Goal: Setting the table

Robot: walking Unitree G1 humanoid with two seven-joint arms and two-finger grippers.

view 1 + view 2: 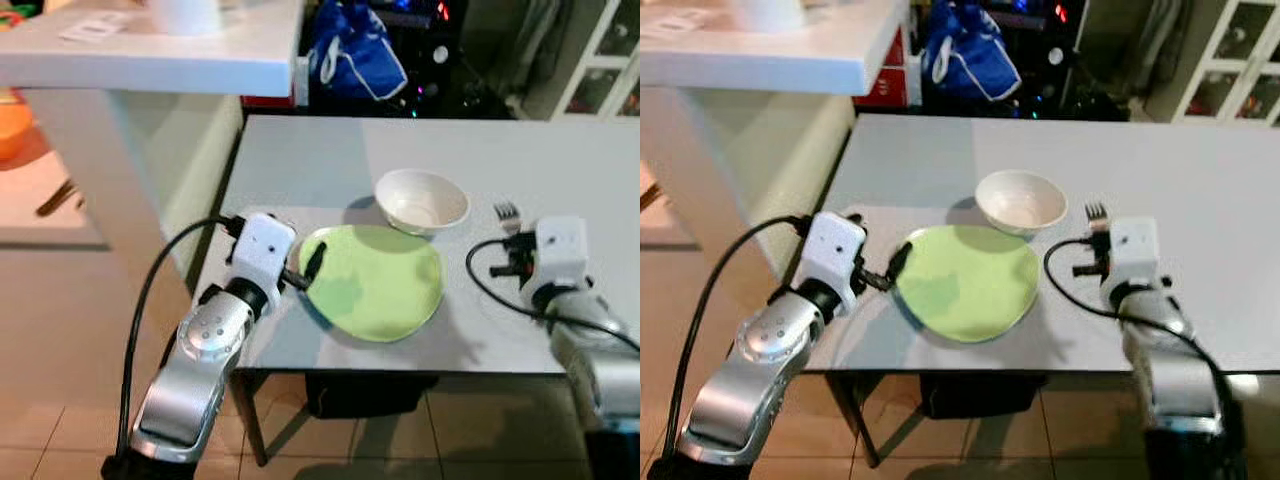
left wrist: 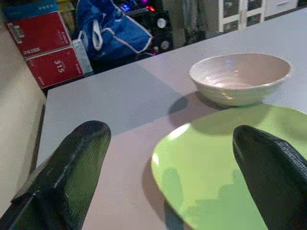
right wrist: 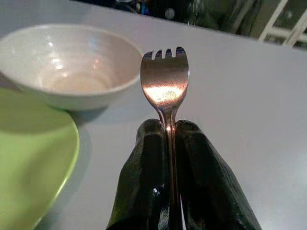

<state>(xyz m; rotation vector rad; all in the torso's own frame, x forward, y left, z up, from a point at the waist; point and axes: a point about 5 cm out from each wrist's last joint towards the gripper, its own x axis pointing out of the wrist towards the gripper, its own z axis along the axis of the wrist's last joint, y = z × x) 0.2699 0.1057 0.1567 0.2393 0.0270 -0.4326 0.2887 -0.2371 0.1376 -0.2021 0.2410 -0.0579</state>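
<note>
Red box (image 2: 56, 67) reads "315". Right gripper (image 3: 168, 139) is clamped on a shiny metal fork (image 3: 165, 81); left gripper (image 2: 168, 167) is spread apart at a smooth round green plate (image 1: 378, 280), glossy white ceramic bowl (image 1: 421, 200) just beyond.

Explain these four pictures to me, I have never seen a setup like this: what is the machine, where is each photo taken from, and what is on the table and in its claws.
This is a humanoid robot with two silver arms, each ending in a gripper of two black fingers. The two wide pictures come from cameras in its head, looking down at a grey table. The other two come from cameras on its wrists, looking along the fingers.

On the table lie a green plate and, just behind it, an empty white bowl.

The left gripper is at the plate's left edge with its fingers spread apart, one on each side of the rim, holding nothing. The right gripper is to the right of the plate and is shut on a metal fork, tines pointing away from the robot.
</note>
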